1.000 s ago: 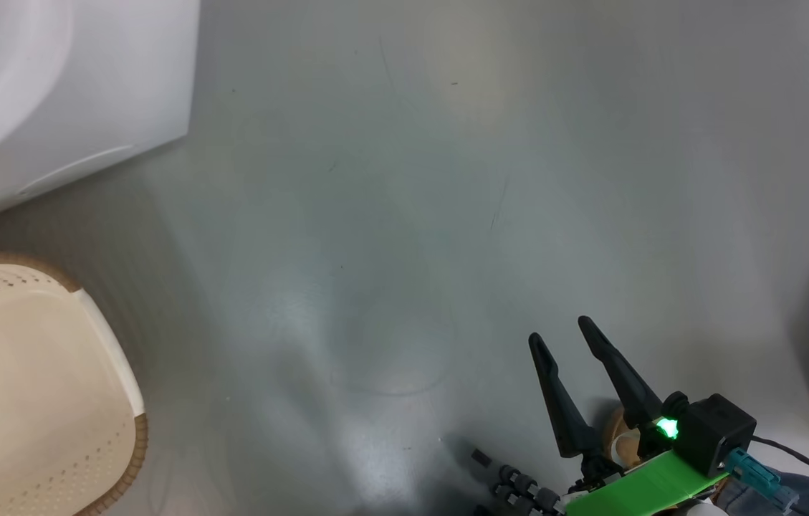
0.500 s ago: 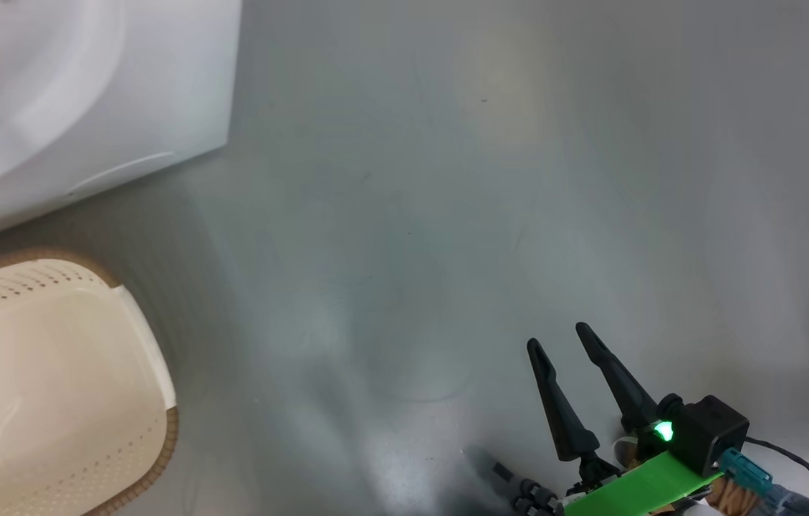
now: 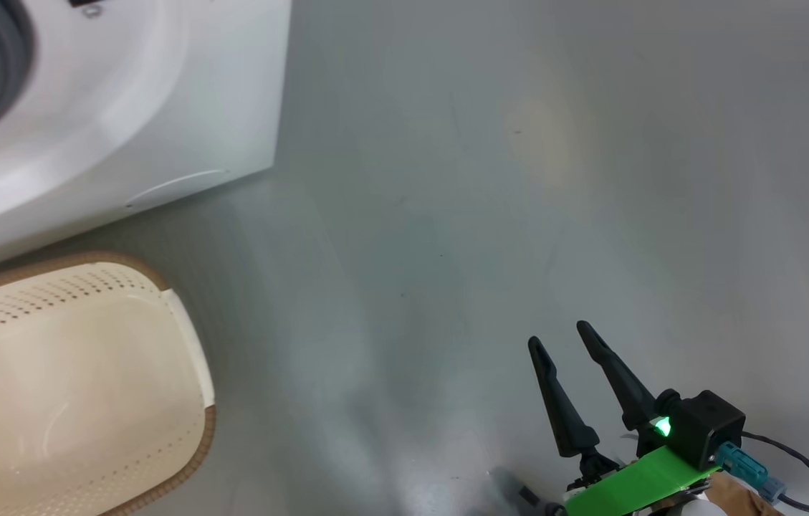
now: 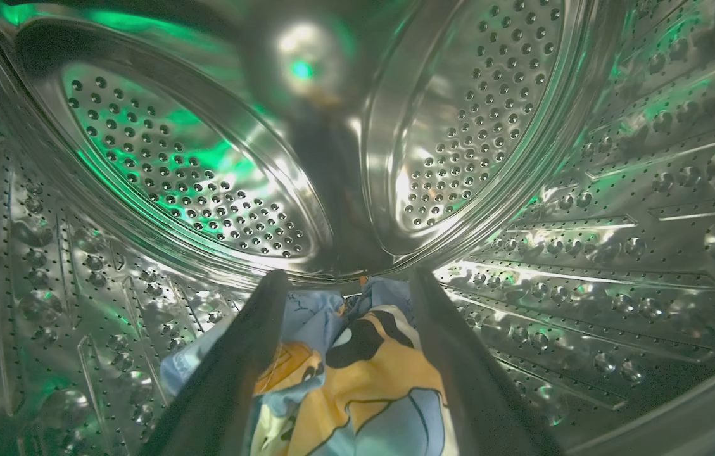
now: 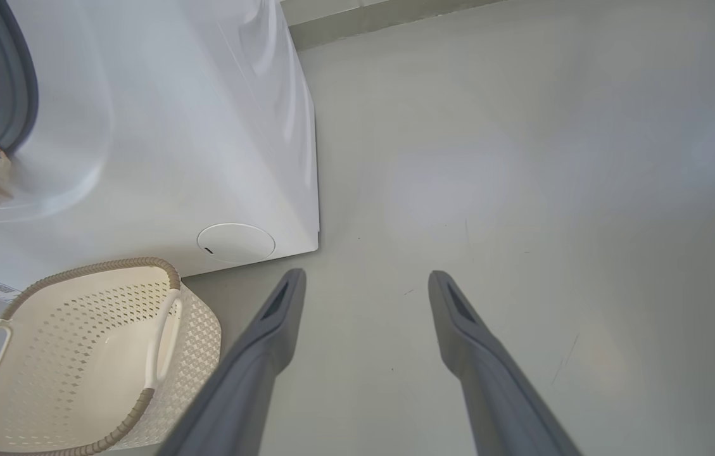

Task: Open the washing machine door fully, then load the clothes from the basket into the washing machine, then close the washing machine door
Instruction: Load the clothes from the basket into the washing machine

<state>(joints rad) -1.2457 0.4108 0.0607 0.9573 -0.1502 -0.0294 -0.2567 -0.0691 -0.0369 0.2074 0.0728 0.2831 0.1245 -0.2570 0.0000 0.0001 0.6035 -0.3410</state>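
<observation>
Washing machine on glossy grey floor, basket beside it

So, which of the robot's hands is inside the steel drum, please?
The left hand, open, light blue cartoon-print clothes between its fingers; the right hand hangs over grey floor.

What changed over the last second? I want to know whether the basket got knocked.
The head camera swung, so the washing machine and the basket slid rightward in its view together, and a shoe at the right edge dropped out. Neither thing visibly moved itself. The right hand stayed open, holding nothing.
</observation>
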